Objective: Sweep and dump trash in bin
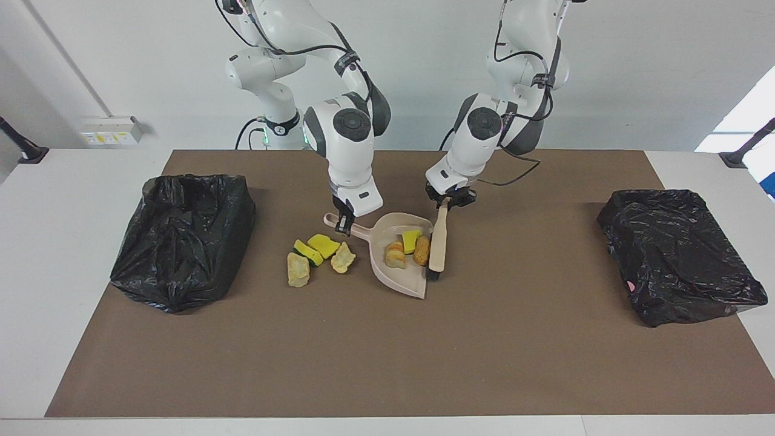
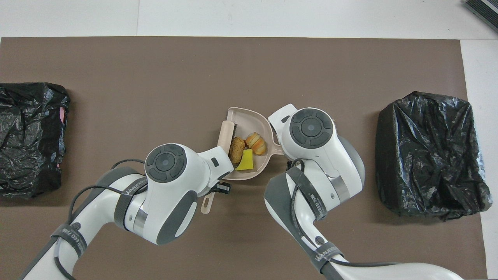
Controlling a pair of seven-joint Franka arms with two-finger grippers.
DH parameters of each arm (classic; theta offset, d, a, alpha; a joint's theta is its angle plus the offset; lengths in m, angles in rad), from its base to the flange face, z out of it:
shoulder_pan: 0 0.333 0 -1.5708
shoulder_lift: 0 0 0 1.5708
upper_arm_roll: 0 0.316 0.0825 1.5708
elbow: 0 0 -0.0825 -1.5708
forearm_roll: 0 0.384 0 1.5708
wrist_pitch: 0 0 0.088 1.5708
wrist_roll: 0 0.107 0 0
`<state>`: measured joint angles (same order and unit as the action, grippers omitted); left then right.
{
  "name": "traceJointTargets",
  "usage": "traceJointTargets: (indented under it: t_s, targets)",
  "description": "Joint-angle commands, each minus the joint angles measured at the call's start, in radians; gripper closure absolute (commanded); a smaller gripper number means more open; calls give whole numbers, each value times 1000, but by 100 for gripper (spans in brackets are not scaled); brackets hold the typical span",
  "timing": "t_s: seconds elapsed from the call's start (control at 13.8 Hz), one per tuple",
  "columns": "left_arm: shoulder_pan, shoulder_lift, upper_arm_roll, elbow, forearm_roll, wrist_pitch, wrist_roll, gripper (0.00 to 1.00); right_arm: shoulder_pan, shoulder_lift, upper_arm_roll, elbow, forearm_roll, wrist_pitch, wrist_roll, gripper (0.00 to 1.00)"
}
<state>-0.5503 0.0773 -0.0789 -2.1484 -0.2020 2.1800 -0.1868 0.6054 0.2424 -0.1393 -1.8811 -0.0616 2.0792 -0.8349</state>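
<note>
The beige dustpan (image 1: 418, 284) (image 2: 249, 115) lies on the brown mat, and my right gripper (image 1: 343, 226) is shut on its handle. My left gripper (image 1: 447, 202) (image 2: 222, 188) is shut on the handle of the brush (image 1: 438, 241) (image 2: 224, 133), whose black bristles rest at the pan's mouth. Three pieces of trash lie in the pan: a golden-brown lump (image 1: 421, 250) (image 2: 236, 149), a yellow sponge piece (image 1: 412, 240) (image 2: 246, 161) and a pale chunk (image 1: 395, 255) (image 2: 256, 142). More trash lies on the mat beside the pan toward the right arm's end: sponge pieces (image 1: 316, 246) and two beige chunks (image 1: 298, 269). The overhead view hides these under the right arm.
A bin lined with a black bag (image 1: 181, 239) (image 2: 428, 155) stands at the right arm's end of the mat. A second black-bagged bin (image 1: 678, 254) (image 2: 31, 136) stands at the left arm's end. The brown mat (image 1: 387, 351) stretches away from the robots.
</note>
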Motion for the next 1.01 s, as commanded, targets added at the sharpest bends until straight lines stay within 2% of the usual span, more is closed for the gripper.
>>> traceJointTargets:
  t_s: [0.0,0.22,0.51,0.94]
  targets:
    - [-33,9,13,19,-17,-9,-46,100,-27,-3,7,-21,11,53,-81,100]
    - [-25,3,19,15,-13,-57,-109,100,-26,-2,7,-27,80,91,-95,100]
    - [35,-54,31,21,1,-146,-126,100,-18,-2,7,-27,89,87,-87,100]
    - [43,-224,28,-10,44,-339,-242,100,-27,-12,7,-13,91,70,-87,100]
